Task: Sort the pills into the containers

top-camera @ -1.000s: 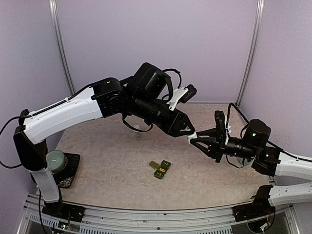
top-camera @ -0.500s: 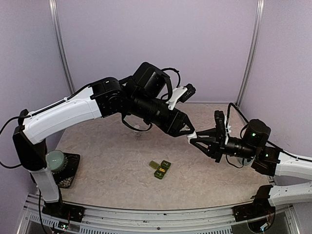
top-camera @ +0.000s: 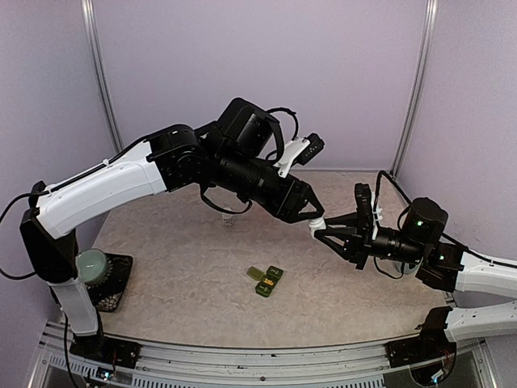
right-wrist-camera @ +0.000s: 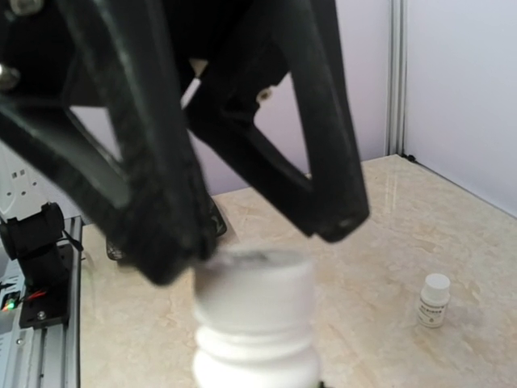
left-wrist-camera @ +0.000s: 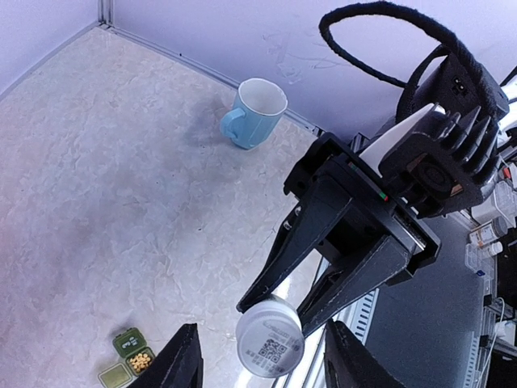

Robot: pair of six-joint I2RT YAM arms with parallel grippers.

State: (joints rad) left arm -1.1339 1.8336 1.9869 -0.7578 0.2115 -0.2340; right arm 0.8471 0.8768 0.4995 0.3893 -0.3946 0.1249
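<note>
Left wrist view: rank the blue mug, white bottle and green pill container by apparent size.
1. Blue mug and white bottle: about alike; the bottle is nearer the camera.
2. Green pill container.

what we cannot make out

from the right wrist the white bottle (right-wrist-camera: pixel 254 323) is a blur, its lower body cut off at the bottom edge, and the left gripper (right-wrist-camera: pixel 258 250) is out of focus too. the print on its round end is too small to read, the pills (left-wrist-camera: pixel 142 360) in the containers (left-wrist-camera: pixel 115 374) too small to count, and the smaller bottle (right-wrist-camera: pixel 436 299) bears an unreadable label.
</note>
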